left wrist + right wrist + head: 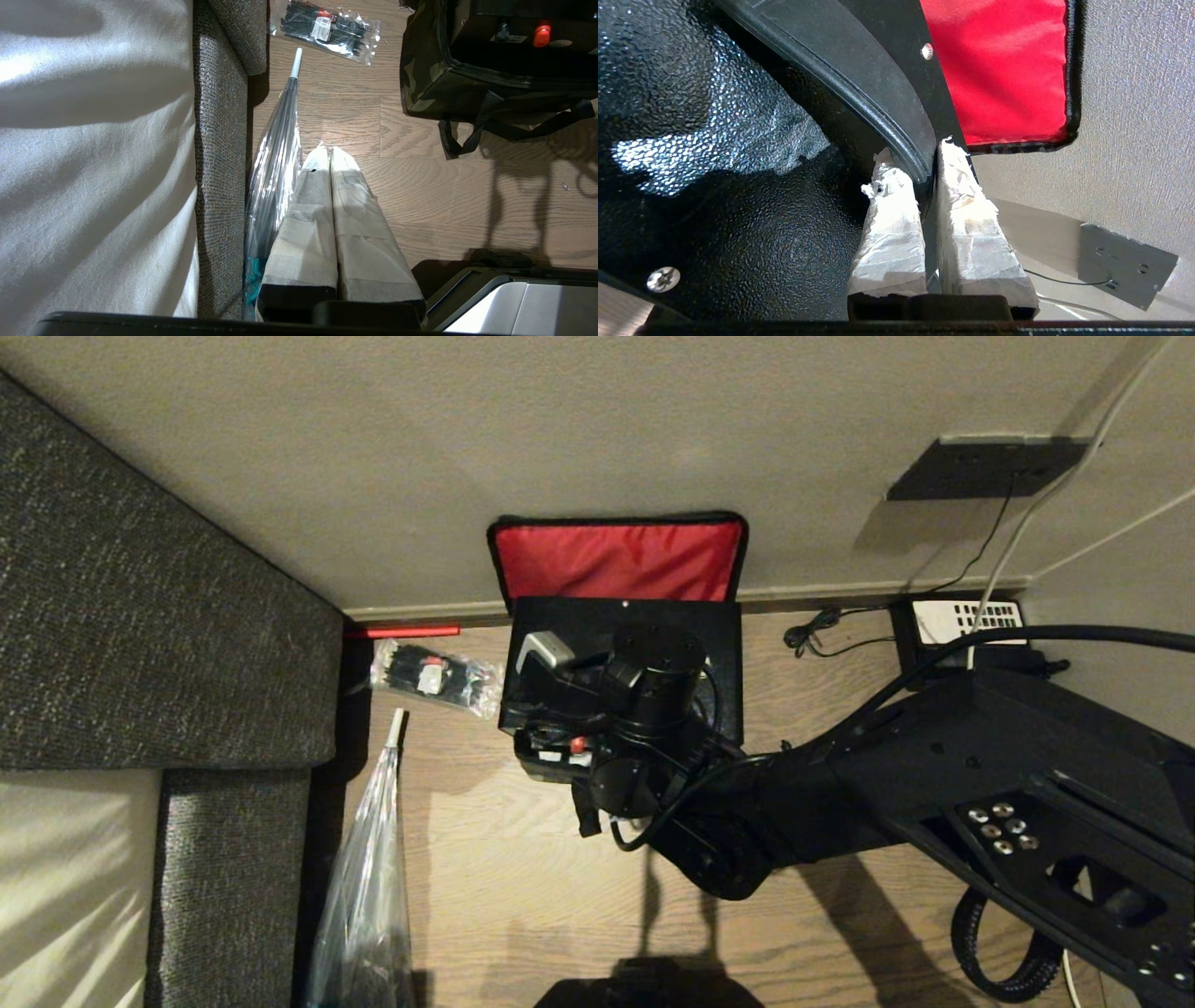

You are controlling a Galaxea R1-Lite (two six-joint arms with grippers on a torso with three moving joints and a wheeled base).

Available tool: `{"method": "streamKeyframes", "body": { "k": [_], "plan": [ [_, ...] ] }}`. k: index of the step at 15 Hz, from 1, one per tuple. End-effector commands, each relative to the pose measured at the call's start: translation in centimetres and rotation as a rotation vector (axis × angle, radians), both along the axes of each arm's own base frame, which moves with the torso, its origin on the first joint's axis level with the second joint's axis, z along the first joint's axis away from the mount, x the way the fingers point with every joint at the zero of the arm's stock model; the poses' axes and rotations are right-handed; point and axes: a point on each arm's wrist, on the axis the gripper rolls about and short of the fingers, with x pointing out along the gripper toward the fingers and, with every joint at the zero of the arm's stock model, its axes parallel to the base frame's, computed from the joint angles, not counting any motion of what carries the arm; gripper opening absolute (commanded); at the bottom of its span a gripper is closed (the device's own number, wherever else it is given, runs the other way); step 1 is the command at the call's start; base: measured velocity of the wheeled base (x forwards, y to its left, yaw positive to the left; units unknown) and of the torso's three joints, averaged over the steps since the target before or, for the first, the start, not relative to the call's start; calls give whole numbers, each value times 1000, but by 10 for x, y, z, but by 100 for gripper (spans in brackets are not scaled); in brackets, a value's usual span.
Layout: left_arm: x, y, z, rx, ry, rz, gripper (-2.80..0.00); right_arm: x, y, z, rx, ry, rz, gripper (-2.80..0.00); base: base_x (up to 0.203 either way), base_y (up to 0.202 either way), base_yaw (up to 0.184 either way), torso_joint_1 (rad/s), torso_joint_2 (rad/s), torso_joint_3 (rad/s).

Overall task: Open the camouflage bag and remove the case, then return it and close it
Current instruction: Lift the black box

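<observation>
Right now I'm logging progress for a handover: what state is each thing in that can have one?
camouflage bag: open, red-lined lid folded back against the wall.
case: gripped by its handle, over the open bag.
right gripper: shut on the case's handle.
left gripper: shut, empty, parked above the floor.
packet of black ties: lying on the floor, untouched.

Right arm extended, left arm parked.
Right gripper (927, 168) pinched tight on the case (738, 186) handle, wrist bent down; left gripper (329, 156) fingers pressed together, pointing at the floor.
</observation>
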Motion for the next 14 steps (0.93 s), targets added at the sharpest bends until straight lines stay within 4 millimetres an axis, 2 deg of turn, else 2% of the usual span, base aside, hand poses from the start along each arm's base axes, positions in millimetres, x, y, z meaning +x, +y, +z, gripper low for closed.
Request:
{"method": "streamKeyframes", "body": {
  "k": [1,4,14],
  "plan": [
    [0,0,0,0,1,1,-280,-1,1,-1,-8,3,-3,-280,0,0,0,0,0,0],
    [0,0,0,0,1,1,-280,-1,2,-4,-15,7,-2,-280,0,0,0,0,0,0],
    [0,0,0,0,1,1,-280,-5,4,5,-22,7,-5,-280,0,0,0,0,0,0]
  ]
}}
